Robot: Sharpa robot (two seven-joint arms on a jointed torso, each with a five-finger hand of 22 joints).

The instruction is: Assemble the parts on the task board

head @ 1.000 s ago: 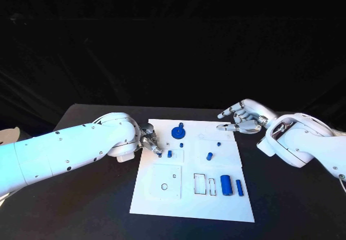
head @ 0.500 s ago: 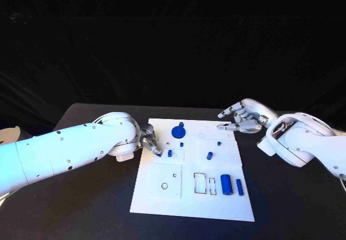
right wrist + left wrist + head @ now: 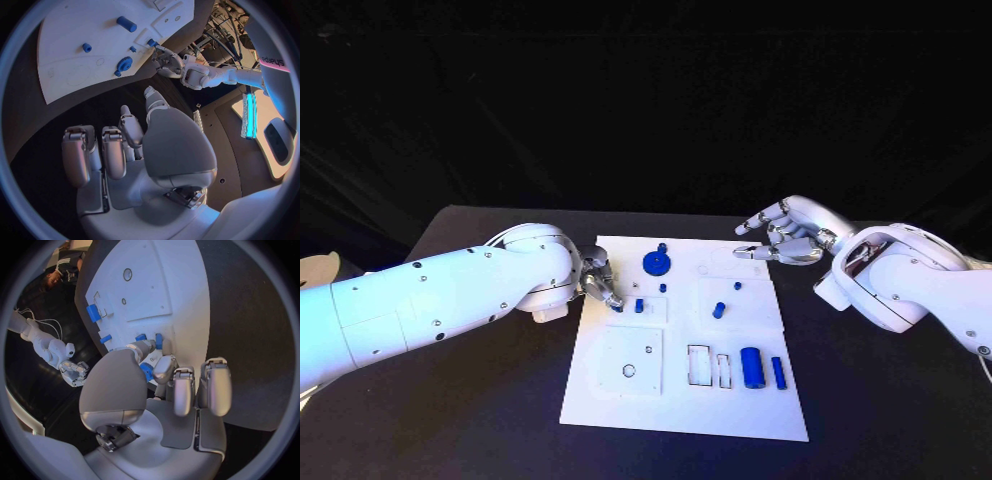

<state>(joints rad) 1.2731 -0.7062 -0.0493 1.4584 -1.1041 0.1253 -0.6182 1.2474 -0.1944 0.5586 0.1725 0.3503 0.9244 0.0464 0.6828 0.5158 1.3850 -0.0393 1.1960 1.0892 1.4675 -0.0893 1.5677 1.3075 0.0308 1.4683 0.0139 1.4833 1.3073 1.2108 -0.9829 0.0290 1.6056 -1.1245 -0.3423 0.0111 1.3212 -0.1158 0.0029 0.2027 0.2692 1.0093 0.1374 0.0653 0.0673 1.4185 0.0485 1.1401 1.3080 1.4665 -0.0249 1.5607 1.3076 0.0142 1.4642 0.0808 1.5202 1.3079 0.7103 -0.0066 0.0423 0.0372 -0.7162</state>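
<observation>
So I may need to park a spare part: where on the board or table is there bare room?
Free: the task board's near strip below the rectangular slots, and the black table beside its left edge. Crowded: the far half, around the blue gear, the small pegs and the left hand.

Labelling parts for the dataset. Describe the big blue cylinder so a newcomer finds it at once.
Start at the white board in the middle of the black table and go to its near right corner. Two blue pieces lie there side by side, right of two small rectangular slots. The cylinder is the left, thicker one; its neighbour is a thin bar.
</observation>
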